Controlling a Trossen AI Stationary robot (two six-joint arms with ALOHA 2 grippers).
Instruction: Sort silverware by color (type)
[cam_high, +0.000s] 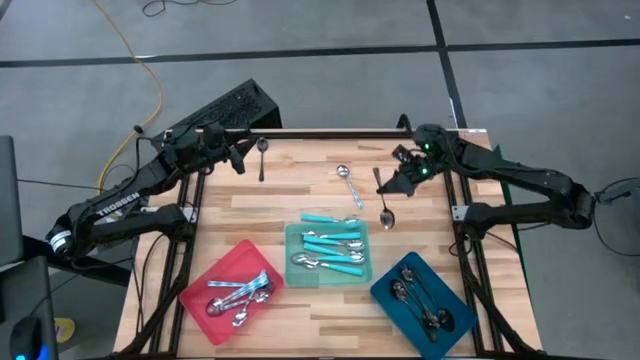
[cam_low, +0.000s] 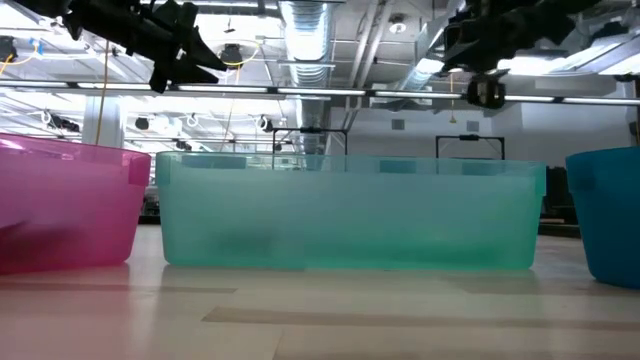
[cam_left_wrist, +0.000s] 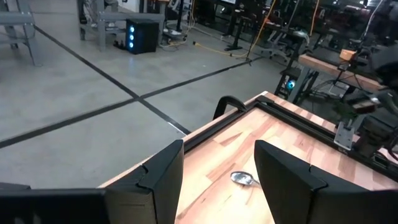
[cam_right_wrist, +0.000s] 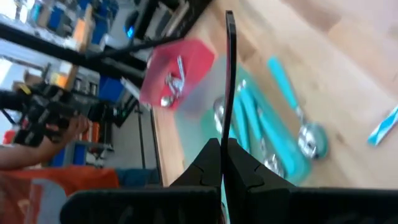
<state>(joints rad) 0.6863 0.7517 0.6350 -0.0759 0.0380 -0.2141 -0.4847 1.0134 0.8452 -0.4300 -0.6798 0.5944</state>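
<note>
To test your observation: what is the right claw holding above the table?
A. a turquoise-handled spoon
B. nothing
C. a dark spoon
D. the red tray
C: the right claw is shut on a thin dark spoon; the high view shows it above the table.

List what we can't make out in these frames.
- Low view: tray contents, hidden by the frosted walls of the teal tray.
- Left wrist view: silver spoon, handle hidden behind left gripper finger.
- Right wrist view: right gripper grips a dark spoon handle; bowl unseen.
</note>
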